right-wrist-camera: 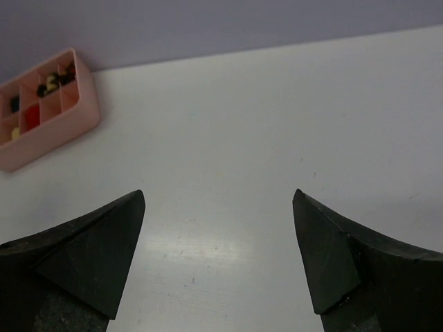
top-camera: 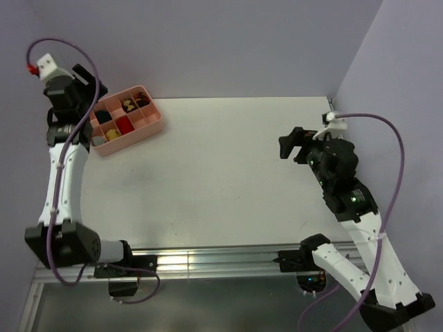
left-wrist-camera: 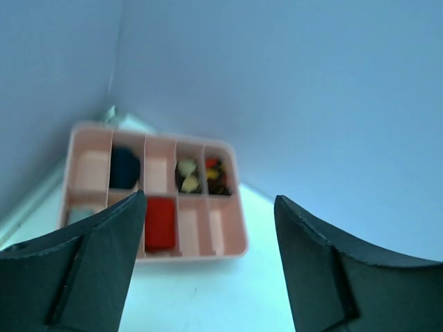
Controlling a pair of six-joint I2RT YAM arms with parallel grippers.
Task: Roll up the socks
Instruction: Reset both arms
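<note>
The red socks [top-camera: 124, 124] lie as a compact bundle in a middle compartment of the pink divided tray [top-camera: 154, 124] at the table's back left. They also show in the left wrist view [left-wrist-camera: 160, 223] and, small, in the right wrist view [right-wrist-camera: 32, 117]. My left gripper [top-camera: 93, 97] is raised just left of the tray, open and empty; in its own view the gripper [left-wrist-camera: 210, 207] looks down at the tray [left-wrist-camera: 232, 228]. My right gripper [top-camera: 294, 145] is open and empty over the table's right side, far from the tray [right-wrist-camera: 76, 117].
Other tray compartments hold a dark blue bundle [left-wrist-camera: 124, 168], a yellow-and-black bundle [left-wrist-camera: 187, 176] and a mixed red-yellow-black bundle [left-wrist-camera: 217, 174]. Purple walls stand behind and to the right. A metal rail [top-camera: 208, 261] runs along the near edge.
</note>
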